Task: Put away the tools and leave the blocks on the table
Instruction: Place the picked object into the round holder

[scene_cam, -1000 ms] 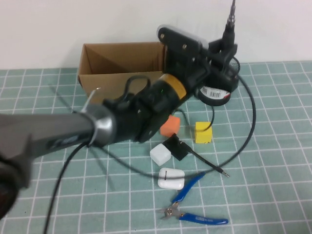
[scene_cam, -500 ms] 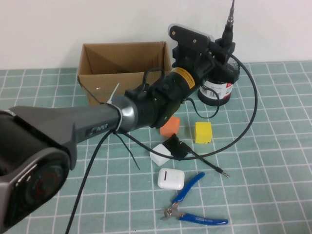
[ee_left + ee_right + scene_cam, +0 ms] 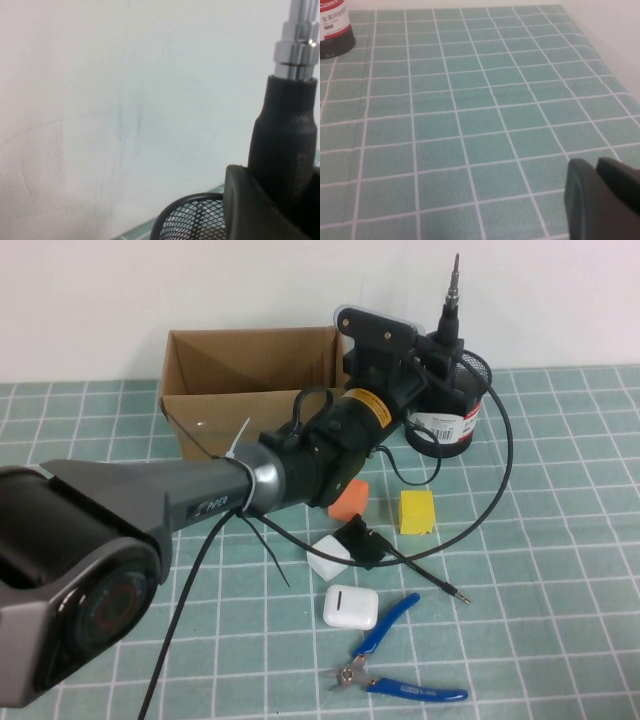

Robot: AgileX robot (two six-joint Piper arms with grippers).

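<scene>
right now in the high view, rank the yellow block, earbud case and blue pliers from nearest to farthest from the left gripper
Left gripper holds the thick screwdriver over the mesh cup.
1. Yellow block, mid-table, nearest.
2. Earbud case, nearer the front.
3. Blue pliers, front edge, farthest.

Even, diffuse overhead light; the table (image 3: 560, 490) is evenly lit and the white wall shows no hot spots. Shadows are soft and short, pooling beneath the yellow block (image 3: 417, 511) and the pliers (image 3: 395, 655). A small highlight glints on the screwdriver (image 3: 285, 145) at its metal shaft. The near arm housing in the high view is large and soft. The right gripper (image 3: 605, 200), shut, is blurred in its wrist view.
</scene>
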